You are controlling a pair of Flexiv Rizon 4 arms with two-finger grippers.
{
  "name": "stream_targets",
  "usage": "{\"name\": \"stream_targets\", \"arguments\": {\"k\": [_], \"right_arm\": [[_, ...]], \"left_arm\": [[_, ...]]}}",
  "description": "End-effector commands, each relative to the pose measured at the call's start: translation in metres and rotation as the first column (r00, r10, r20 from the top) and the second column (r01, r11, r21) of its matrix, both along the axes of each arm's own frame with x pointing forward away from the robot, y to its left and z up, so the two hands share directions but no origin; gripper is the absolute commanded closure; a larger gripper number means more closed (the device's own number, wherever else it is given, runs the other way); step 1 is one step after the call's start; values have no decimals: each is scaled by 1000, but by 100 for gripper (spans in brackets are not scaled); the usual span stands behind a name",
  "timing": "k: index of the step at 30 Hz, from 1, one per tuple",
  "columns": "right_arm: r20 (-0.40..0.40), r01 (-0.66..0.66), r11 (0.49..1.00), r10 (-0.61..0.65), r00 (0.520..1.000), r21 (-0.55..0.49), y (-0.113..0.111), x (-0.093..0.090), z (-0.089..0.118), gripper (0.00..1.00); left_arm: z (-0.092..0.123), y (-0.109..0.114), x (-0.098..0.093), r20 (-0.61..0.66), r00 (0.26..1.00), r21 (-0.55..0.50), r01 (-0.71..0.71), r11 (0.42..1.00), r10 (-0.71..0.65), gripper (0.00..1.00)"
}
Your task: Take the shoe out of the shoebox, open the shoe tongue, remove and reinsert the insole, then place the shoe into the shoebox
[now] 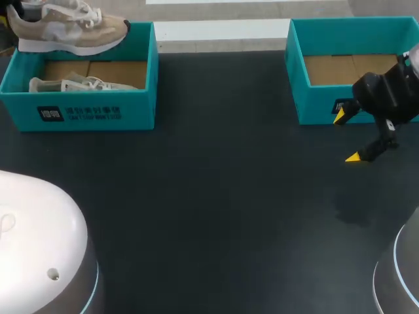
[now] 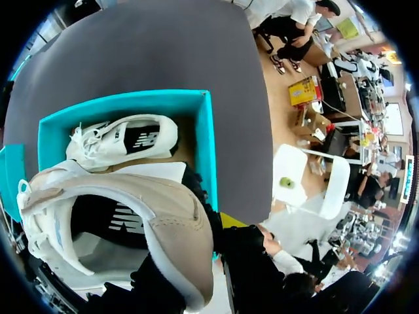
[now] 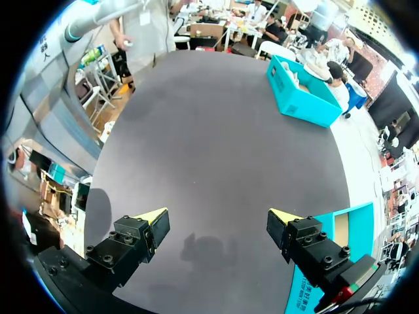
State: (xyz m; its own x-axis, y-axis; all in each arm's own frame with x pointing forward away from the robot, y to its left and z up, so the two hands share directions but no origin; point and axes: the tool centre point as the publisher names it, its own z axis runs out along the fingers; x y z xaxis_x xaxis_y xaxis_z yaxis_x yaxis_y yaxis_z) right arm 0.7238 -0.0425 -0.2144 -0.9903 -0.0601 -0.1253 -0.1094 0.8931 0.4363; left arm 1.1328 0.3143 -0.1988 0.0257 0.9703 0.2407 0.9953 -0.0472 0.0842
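At upper left of the head view, the beige shoe [image 1: 69, 29] hangs over the left shoebox [image 1: 78, 111], toe rightward, gripped by the left hand [image 2: 196, 261]; the right hand [image 1: 347, 137], fingers wide, waits well apart.

Loses the top of the lifted shoe [image 1: 72, 33] past the head view's upper edge. Loses the far corner of the right shoebox [image 1: 314, 104] past the side edge. Hides the sole of the second shoe [image 1: 78, 85] behind the left shoebox [image 1: 85, 114] front wall.
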Motion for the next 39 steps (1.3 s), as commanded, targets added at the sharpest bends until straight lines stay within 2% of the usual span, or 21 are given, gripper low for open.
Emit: {"name": "stream_targets", "arguments": {"k": [1,10,26,39], "right_arm": [[-1,1,1000,-1,1000,-3,1,1,-1,0],[-1,1,1000,-1,1000,-3,1,1,-1,0],[-1,1,1000,-1,1000,-3,1,1,-1,0],[-1,1,1000,-1,1000,-3,1,1,-1,0]], "left_arm": [[-16,3,12,-3,1000,-6,10,1000,-10,100],[-47,-2,24,-16,1000,2,-8,1000,8,100],[-114,-13,47,5,1000,20,-25,999,25,100],[-155,-13,64,-21,998,8,-55,998,56,100]]}}
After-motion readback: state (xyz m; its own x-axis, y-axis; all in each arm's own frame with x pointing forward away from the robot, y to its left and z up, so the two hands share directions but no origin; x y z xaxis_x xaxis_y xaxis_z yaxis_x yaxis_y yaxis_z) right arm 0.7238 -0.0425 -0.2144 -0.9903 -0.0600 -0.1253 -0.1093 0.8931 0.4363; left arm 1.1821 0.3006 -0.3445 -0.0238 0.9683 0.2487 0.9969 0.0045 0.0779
